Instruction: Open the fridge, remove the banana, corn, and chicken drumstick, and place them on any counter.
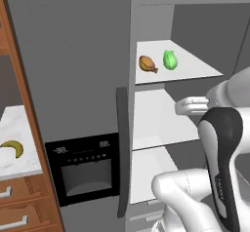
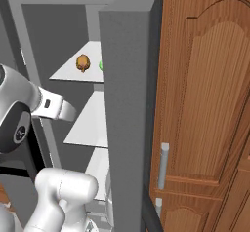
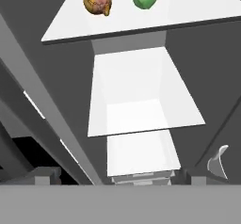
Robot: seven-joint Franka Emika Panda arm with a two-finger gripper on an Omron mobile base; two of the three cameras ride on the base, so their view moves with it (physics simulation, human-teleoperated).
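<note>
The fridge (image 1: 78,80) stood open at upper right of the left base view, chicken drumstick (image 1: 148,64) beside corn (image 1: 170,60) on its top shelf (image 1: 195,72). The banana (image 1: 13,148) lay on the counter (image 1: 19,128) at lower left. The jaws were released, grasping nothing.

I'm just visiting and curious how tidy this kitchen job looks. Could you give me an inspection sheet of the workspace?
Surface: counter, white marble, left of the fridge.
Job's things: fridge right door open; banana lying on the counter; chicken drumstick and corn side by side on the top shelf.
Clutter: nothing seen.
Grippers: tool open, empty, in the fridge opening below the top shelf.
Cables: nothing seen.
Surroundings: wooden cabinet doors right of the fridge; drawers under the counter.
</note>
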